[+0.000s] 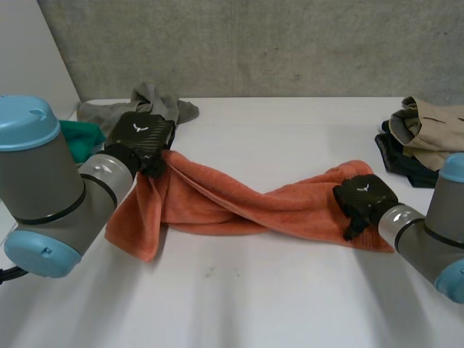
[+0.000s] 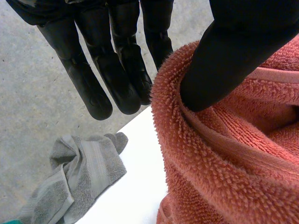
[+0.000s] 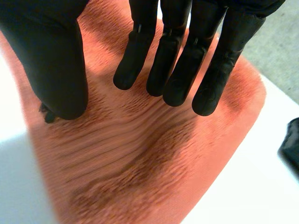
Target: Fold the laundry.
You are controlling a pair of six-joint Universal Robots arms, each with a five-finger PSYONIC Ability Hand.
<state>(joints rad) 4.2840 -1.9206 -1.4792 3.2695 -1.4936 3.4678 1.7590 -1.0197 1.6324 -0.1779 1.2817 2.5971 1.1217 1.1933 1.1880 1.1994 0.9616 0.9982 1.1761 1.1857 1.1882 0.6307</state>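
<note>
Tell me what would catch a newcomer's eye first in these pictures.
The orange towel, twisted and stretched across the white table, stands out first, with the left hand at one end and the right hand at the other. Next come the crumpled grey cloth beyond the left hand and the pile of clothes at the table's far right.

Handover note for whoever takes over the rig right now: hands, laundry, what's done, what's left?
Left hand: open, with the left end of the orange towel draped over its thumb.
Right hand: open, fingers straight over the towel's right end.
The towel lies twisted across the table.
Done: no fold yet.
Left: the towel, then the crumpled grey cloth behind the left hand.
</note>
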